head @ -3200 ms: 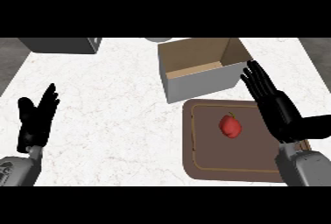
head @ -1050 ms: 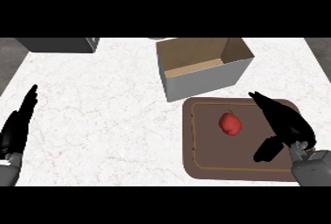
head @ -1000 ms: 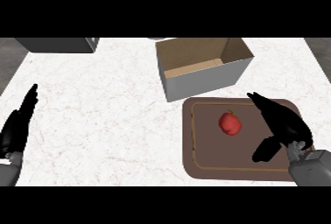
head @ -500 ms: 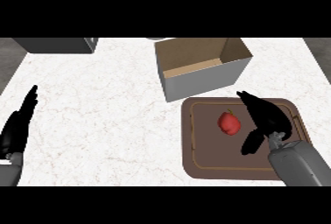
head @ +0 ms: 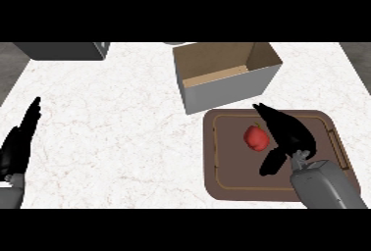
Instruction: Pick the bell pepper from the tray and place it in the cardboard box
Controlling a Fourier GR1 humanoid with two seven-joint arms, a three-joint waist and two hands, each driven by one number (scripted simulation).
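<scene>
The red bell pepper point(head: 255, 138) lay on the brown tray point(head: 239, 185), just left of the right hand point(head: 288, 133), whose fingers stretched open alongside it. The open cardboard box point(head: 226, 73) stood just behind. The left hand point(head: 18, 145) was held edge-on at the counter's left edge.

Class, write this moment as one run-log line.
phase: reach | right hand: open, beside red bell pepper on brown tray | left hand: resting open | open cardboard box: without pepper
</scene>
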